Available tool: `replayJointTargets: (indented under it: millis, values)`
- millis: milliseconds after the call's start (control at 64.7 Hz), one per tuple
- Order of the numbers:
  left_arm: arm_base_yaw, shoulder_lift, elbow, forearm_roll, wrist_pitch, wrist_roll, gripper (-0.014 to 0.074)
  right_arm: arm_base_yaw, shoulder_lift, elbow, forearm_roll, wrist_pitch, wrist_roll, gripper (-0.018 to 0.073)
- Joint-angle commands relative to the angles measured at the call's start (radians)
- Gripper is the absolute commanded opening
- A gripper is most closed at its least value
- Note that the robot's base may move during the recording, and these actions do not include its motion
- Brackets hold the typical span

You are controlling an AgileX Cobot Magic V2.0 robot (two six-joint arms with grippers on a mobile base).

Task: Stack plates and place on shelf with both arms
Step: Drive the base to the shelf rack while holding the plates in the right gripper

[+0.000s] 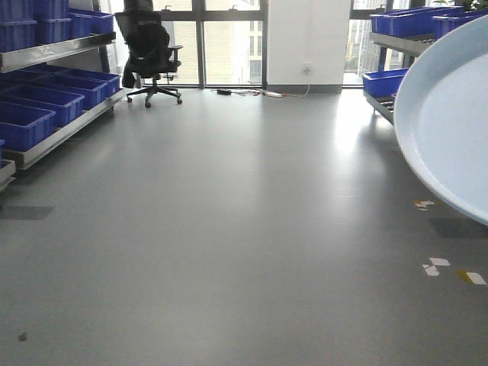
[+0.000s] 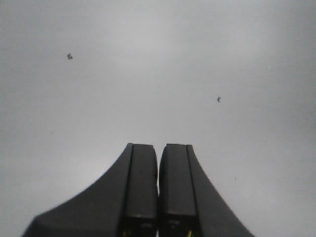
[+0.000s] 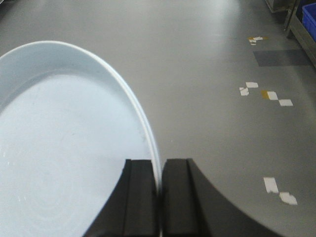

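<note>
A pale blue plate (image 1: 450,114) fills the right edge of the front view, held up in the air and tilted. In the right wrist view the same plate (image 3: 64,143) spreads to the left. My right gripper (image 3: 159,165) is shut on its rim, which runs between the two black fingers. My left gripper (image 2: 158,148) is shut with nothing in it, pointing at bare grey floor (image 2: 158,74). I see only this one plate. Neither gripper shows in the front view.
Metal shelves with blue bins (image 1: 46,99) line the left wall, and more blue bins (image 1: 385,80) sit on a rack at the right. A black office chair (image 1: 149,53) stands by the far windows. Tape marks (image 1: 450,271) dot the grey floor.
</note>
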Motion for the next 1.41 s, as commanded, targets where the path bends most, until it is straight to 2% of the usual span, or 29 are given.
replayJointTargets:
  millis: [0, 1391]
  values:
    - [-0.006, -0.003, -0.028, 0.016, -0.054, -0.004, 0.0097, -0.007, -0.001, -0.032, -0.001, -0.096, -0.004, 0.0056]
    - [-0.006, -0.003, -0.028, 0.016, -0.056, -0.004, 0.0097, -0.007, -0.001, -0.032, -0.001, -0.096, -0.004, 0.0056]
